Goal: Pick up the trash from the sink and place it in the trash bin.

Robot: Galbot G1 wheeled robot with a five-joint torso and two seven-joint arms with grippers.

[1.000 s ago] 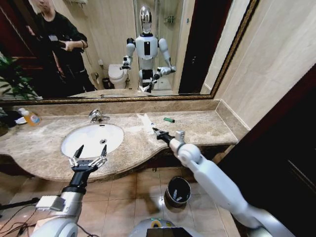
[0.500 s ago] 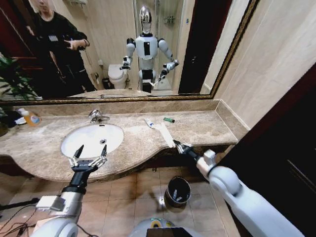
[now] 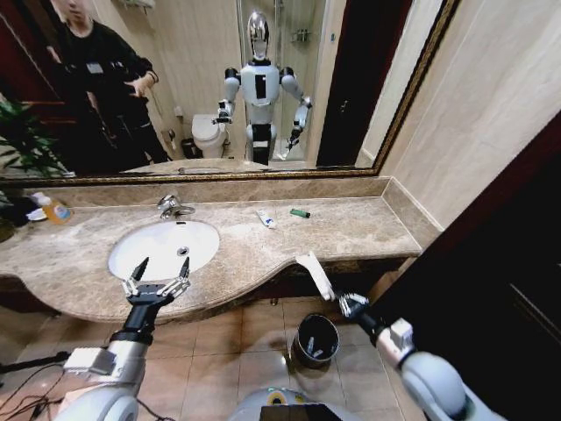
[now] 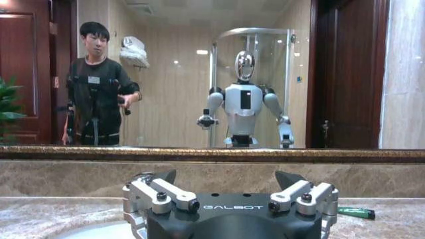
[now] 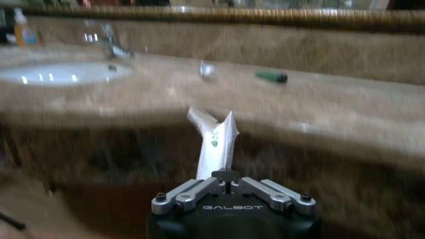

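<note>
While clamped on a paper strip (image 3: 314, 274), right claw (image 3: 349, 304) above trash bin (image 3: 316, 339).

Right tool (image 3: 344, 303), paper strip (image 3: 315, 274) off counter

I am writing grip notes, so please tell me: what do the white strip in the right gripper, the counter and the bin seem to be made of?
The white strip, held in the right gripper, looks like thin matte paper: it is flat and creased. The counter looks like polished beige marble, mottled and veined. The trash bin looks like dark glossy metal with a black liner, probably plastic.
</note>
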